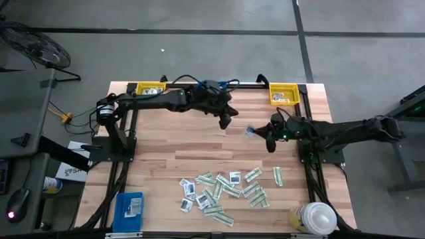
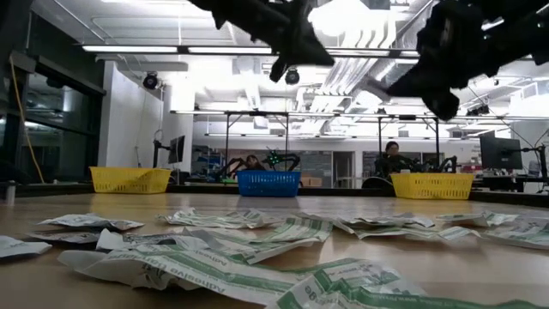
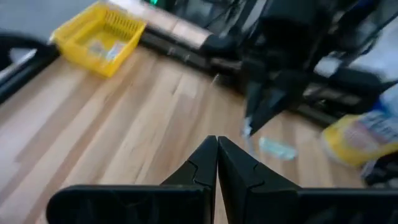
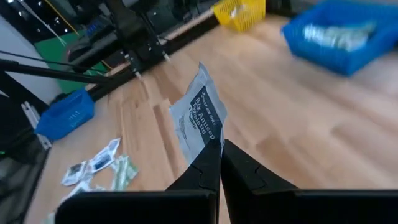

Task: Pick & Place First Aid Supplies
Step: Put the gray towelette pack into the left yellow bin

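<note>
The right gripper (image 4: 219,151) has its fingers clenched on one flat, crinkled white paper packet (image 4: 200,115), held above the slatted wood counter (image 1: 199,136). The left gripper (image 3: 217,149) hangs over the counter with fingers clenched, empty. About twenty flat paper packets (image 1: 226,190) lie scattered near the front edge, with two yellow mesh bins (image 1: 284,95) and one blue bin (image 1: 129,209) along the back edge.

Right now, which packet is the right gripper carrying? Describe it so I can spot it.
Start at the right gripper, above the table's middle. Pinched in its shut fingers is a white packet with dark print. Unlike the packets in the pile near the front edge, it hangs off the wood.
</note>
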